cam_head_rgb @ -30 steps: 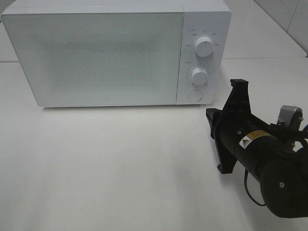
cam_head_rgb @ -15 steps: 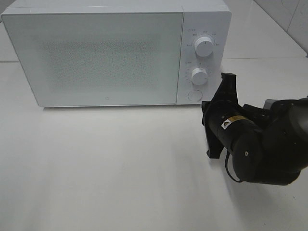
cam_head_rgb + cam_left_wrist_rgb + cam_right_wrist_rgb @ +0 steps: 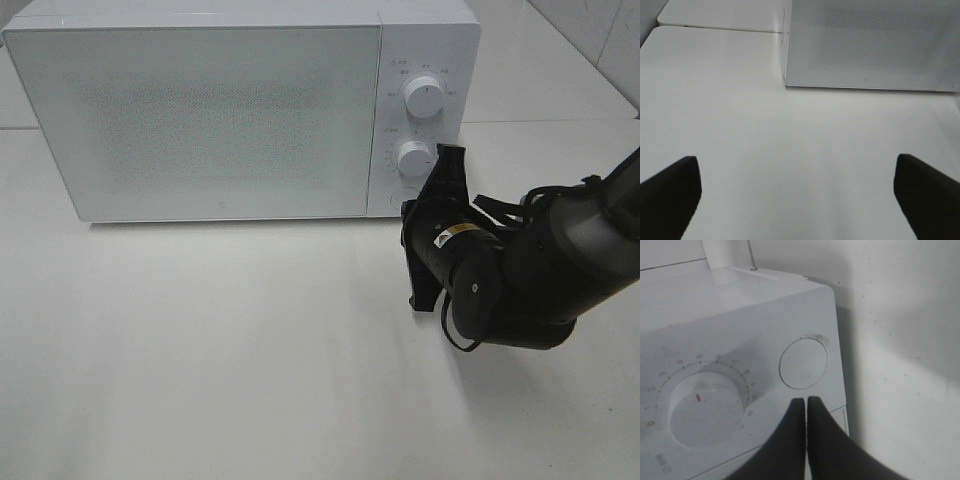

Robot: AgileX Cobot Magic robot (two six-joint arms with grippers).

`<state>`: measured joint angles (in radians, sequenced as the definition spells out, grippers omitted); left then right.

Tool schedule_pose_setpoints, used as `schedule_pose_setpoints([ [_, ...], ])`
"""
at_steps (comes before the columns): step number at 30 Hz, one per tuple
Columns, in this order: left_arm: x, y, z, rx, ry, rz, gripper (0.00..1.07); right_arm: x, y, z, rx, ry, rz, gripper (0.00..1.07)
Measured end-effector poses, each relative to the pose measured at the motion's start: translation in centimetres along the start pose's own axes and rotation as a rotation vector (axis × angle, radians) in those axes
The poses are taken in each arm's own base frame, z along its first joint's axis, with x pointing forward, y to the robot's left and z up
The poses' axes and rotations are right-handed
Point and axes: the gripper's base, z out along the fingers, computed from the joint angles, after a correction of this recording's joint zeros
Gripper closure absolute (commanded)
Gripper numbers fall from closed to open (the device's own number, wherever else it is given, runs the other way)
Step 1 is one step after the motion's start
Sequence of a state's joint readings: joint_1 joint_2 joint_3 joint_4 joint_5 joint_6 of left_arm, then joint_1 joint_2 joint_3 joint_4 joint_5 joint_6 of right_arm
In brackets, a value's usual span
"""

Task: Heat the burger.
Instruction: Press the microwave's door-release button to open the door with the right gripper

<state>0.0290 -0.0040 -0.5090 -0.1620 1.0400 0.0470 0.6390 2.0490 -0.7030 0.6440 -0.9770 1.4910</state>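
Closed microwave (image 3: 220, 120) — right gripper (image 3: 806, 402) near button (image 3: 803, 363)

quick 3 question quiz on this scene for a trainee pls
1. True or false: the microwave door is open.
2. The right end effector has its tips closest to: A a plate, B the round button, C a cup.
3. Fill in: the left end effector, over bare table, is ____ (open or shut).

Key: 1 false; 2 B; 3 open.
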Motion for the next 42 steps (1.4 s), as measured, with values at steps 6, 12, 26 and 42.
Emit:
schedule_pose_setpoints([
  [6, 0.0, 0.0, 0.0, 0.0, 0.0, 0.0, 0.07, 0.1, 0.3, 1.0, -0.004, -0.001, 0.009, 1.07],
  [12, 0.0, 0.0, 0.0, 0.0, 0.0, 0.0, 0.07, 0.5, 0.2, 2.0, 0.008, 0.01, 0.008, 1.07],
  [26, 0.0, 0.0, 0.0, 0.0, 0.0, 0.0, 0.07, 0.0, 0.2, 3.5, 0.006, -0.016, 0.011, 1.07],
  [42, 0.0, 0.0, 0.0, 0.0, 0.0, 0.0, 0.07, -0.2, 0.3, 4.2, 0.002, -0.054, 0.009, 1.07],
])
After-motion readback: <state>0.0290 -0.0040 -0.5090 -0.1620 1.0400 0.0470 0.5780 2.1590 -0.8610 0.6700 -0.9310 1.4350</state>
